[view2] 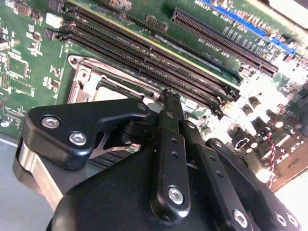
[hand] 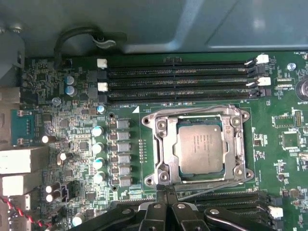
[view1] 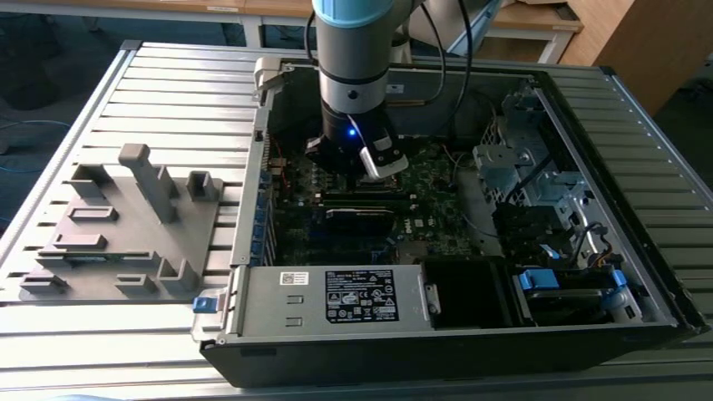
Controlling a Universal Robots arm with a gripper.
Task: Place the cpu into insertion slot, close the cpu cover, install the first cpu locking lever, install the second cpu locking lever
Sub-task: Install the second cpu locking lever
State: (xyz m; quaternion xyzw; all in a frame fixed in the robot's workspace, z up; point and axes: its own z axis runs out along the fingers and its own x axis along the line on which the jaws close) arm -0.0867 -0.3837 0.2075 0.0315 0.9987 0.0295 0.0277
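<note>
Silver-grey square cpu (hand: 199, 148) sat flat in the insertion slot (hand: 181, 169), dull metal top with faint print. Thin silvery stamped cpu cover (hand: 165, 142) lay down around it, chip showing through its square window, in the first wrist view. My black gripper (hand: 166, 191) had its fingers pinched together, nothing between them, tips just beside the cover's edge. Long black ribbed memory slots (hand: 178, 79) ran parallel on the green motherboard (hand: 72, 159). Open dark computer case (view1: 624, 330) rested on a ridged grey metal table (view1: 179, 92).
</note>
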